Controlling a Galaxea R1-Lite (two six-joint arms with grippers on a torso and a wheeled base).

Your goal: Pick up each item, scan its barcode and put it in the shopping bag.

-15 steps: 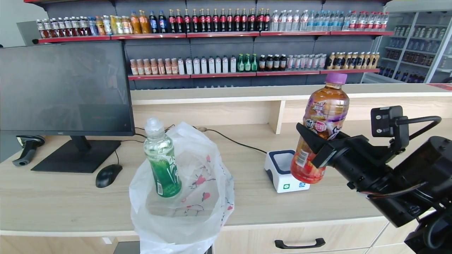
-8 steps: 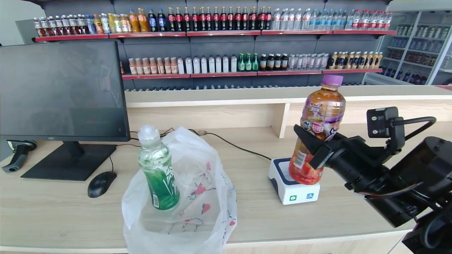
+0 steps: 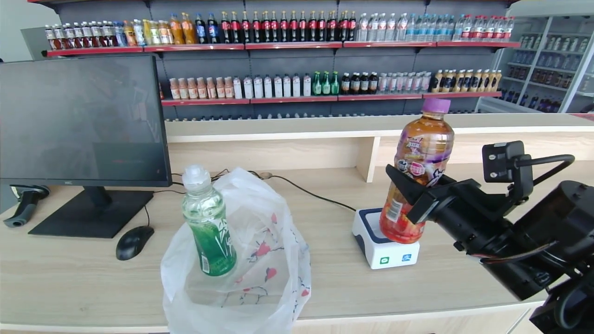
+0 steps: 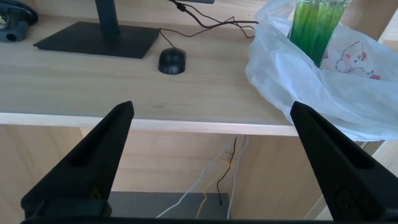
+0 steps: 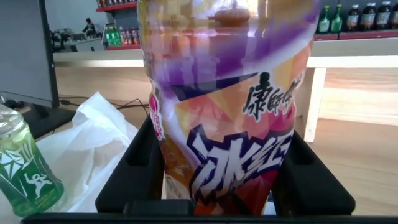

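Note:
My right gripper (image 3: 408, 195) is shut on an amber tea bottle (image 3: 417, 171) with a purple cap, held upright just over the white and blue barcode scanner (image 3: 385, 241) on the counter. The same tea bottle (image 5: 230, 106) is seen close up between the black fingers (image 5: 134, 168). A green-labelled bottle (image 3: 209, 222) stands in the white plastic shopping bag (image 3: 260, 269) at the counter's front edge; the bottle (image 4: 314, 25) and bag (image 4: 323, 81) also appear from the left wrist. My left gripper (image 4: 211, 155) hangs open a little above the counter's height, holding nothing.
A monitor (image 3: 83, 120) on its stand, a black mouse (image 3: 133, 241) and a handheld scanner (image 3: 23, 206) occupy the counter's left. A cable (image 3: 306, 188) runs behind the bag. A raised wooden shelf (image 3: 371, 125) backs the counter, with drink shelves beyond.
The head view shifted over the last second. Relative to the scanner, the tea bottle came left from beside it to over its top. It has barely moved in the last half second.

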